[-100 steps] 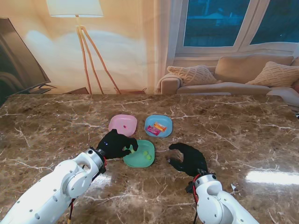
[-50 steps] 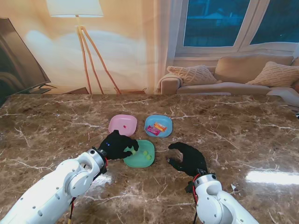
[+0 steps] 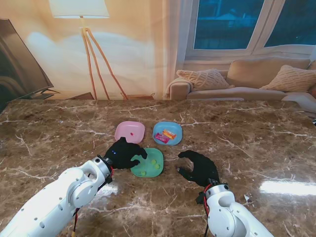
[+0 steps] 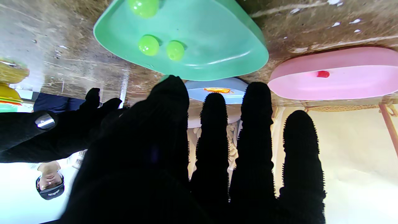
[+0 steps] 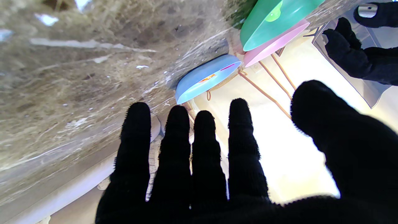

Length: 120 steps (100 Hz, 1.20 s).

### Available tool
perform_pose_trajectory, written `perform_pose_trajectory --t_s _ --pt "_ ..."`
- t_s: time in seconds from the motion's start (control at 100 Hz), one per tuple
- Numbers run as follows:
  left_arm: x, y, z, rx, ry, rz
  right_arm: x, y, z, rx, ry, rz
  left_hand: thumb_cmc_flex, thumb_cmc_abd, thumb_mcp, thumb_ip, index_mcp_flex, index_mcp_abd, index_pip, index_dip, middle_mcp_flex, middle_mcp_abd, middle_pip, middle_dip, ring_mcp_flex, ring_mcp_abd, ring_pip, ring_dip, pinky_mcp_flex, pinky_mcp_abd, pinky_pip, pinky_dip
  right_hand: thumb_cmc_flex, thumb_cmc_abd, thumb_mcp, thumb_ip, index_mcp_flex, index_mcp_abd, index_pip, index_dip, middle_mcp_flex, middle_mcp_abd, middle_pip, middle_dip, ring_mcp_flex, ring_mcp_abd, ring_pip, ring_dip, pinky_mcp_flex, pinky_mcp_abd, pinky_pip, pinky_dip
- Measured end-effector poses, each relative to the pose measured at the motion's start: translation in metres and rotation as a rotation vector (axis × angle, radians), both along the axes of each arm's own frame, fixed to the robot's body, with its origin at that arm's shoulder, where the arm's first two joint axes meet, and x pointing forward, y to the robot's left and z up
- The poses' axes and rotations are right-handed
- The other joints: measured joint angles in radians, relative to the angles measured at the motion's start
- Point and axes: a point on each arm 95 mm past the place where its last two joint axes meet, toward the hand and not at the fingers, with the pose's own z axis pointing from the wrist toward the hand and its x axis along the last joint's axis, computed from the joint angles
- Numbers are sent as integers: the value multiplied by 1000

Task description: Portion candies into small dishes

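Observation:
The green dish lies in front of me with three green candies in it, two close together and one nearer to me. My left hand hovers at the dish's left rim, fingers spread and holding nothing. My right hand hovers open above the table to the right of the dish, its fingers apart. Farther away sit a pink dish with one red candy and a blue dish holding wrapped candies.
The brown marble table stretches wide around the three dishes. A floor lamp, a sofa and windows stand beyond its far edge.
A green candy that my left hand pinched at its fingertips now lies in the green dish, and the fingers have spread apart. The right hand has stayed still.

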Motion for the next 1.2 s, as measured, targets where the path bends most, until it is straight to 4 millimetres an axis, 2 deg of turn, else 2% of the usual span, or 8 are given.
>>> perform_pose_trajectory --t_s 0.22,0.44,0.57,0.68,0.91,0.99,1.12,1.2 --pt "-4 15 13 6 -15 43 -1 0 0 0 0 -1 0 0 0 0 0 0 4 5 0 0 1 -2 0 0 0 0 0 0 0 1 0 0 0 0 0 0 0 0 0 0 0 0 0 0 0 0 0 0 0 0" --pt "-14 43 32 72 5 111 -1 0 0 0 0 -1 -21 -5 -29 1 0 -29 109 65 0 0 39 -14 -12 0 -12 0 -5 0 -5 2 0 0 0 0 0 0 0 0 0 0 0 0 0 0 0 0 0 0 0 0" --pt "-13 68 39 122 12 154 -1 0 0 -2 -1 1 -50 -36 -43 10 0 -39 136 65 -53 0 53 -126 -81 3 -65 -13 -58 0 -51 2 0 0 0 0 0 0 0 0 0 0 0 0 0 0 0 0 0 0 0 0" --pt "-12 88 43 178 23 186 -1 0 0 -3 -1 2 -51 -42 -35 10 0 -39 135 65 -123 0 44 -150 -172 10 -117 -30 -129 -1 -108 2 0 0 0 0 0 0 0 0 -7 0 0 0 0 0 0 0 0 0 0 0" --pt "-15 118 40 238 71 248 -1 1 0 -3 -1 3 -79 -45 44 10 -29 -51 65 76 -285 0 -21 -190 -363 17 -235 -92 -263 -22 -262 0 0 0 0 0 0 0 0 0 -10 0 0 0 0 0 0 0 0 0 0 0" --pt "-17 129 35 267 121 270 -1 1 0 -3 0 4 -107 -45 71 11 -29 -51 36 76 -312 0 -54 -202 -388 17 -256 -105 -277 -28 -294 0 0 0 0 0 0 0 0 0 -10 0 0 0 0 0 0 0 0 0 0 0" --pt "-21 142 26 289 161 304 -1 2 0 -3 1 6 -134 -45 127 33 -39 -45 -32 50 -312 0 -70 -222 -402 17 -258 -114 -287 -29 -315 0 0 0 0 0 0 0 0 0 -10 0 0 0 0 0 0 0 0 0 0 0" --pt "-22 150 19 294 175 327 -1 2 0 -3 1 6 -134 -28 146 33 -50 -34 -67 37 -323 0 -88 -234 -402 17 -267 -114 -288 -30 -321 0 0 0 0 0 0 0 0 0 -10 0 0 0 0 0 0 0 0 0 0 0"
